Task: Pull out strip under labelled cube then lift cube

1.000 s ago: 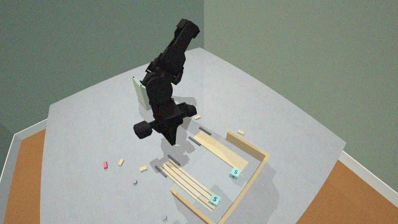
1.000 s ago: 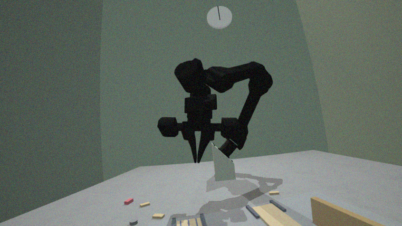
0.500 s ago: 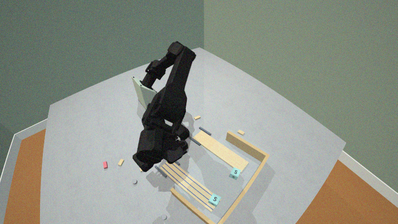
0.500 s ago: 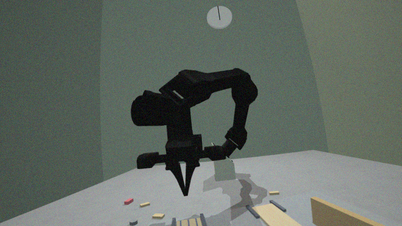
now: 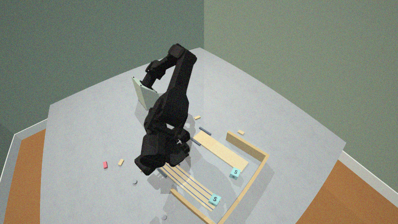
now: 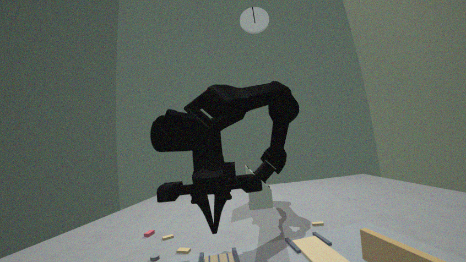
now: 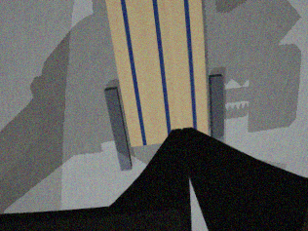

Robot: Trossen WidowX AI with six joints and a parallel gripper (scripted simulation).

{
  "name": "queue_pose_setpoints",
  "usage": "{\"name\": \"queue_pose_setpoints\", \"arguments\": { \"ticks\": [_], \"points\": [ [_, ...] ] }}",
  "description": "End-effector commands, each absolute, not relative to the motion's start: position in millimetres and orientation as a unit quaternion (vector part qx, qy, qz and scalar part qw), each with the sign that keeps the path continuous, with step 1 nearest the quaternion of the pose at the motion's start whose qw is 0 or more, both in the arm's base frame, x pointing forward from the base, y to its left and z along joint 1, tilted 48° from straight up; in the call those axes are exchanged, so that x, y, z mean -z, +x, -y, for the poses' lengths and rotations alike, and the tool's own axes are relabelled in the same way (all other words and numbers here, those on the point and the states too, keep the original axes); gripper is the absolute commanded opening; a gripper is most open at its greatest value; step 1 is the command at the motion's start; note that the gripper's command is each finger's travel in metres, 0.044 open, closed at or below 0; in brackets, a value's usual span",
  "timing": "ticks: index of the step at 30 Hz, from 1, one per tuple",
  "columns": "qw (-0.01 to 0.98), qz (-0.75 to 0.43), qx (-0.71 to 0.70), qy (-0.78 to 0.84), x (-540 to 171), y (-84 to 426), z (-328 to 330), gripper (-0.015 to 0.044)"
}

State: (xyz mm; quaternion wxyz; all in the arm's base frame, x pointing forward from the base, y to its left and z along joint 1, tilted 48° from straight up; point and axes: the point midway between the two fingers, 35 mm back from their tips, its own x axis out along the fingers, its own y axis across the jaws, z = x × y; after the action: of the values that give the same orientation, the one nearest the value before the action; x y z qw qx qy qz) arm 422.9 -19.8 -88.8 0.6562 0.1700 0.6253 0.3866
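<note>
Top view: black arm (image 5: 178, 103) (image 6: 208, 140) above the grey bench (image 5: 83, 125) (image 6: 342, 195) (image 7: 88, 184), across one end of the striped strips (image 5: 189, 182) (image 6: 220, 258) (image 7: 147, 72).
At the strips' other end, one pale-blue cube marked S (image 5: 214, 199), on top; exact strip beneath, unclear. Second S cube (image 5: 234, 173) at the end of a plain board (image 5: 221, 150) (image 6: 320, 249); contact unclear. Around both cubes, a three-sided wooden wall (image 5: 244, 188) (image 6: 390, 244). Well apart from the wall, a small red block (image 5: 105, 164) (image 6: 148, 233) near a tan one (image 5: 120, 162) (image 6: 167, 237).
</note>
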Motion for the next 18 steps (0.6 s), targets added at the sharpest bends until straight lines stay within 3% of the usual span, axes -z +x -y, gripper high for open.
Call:
{"name": "queue_pose_setpoints", "arguments": {
  "ticks": [1, 18],
  "points": [
    [0.652, -0.628, -0.388, 0.174, 95, 420, 12, 0.0],
    [0.652, -0.628, -0.388, 0.174, 114, 417, -8, 0.0]
  ]
}}
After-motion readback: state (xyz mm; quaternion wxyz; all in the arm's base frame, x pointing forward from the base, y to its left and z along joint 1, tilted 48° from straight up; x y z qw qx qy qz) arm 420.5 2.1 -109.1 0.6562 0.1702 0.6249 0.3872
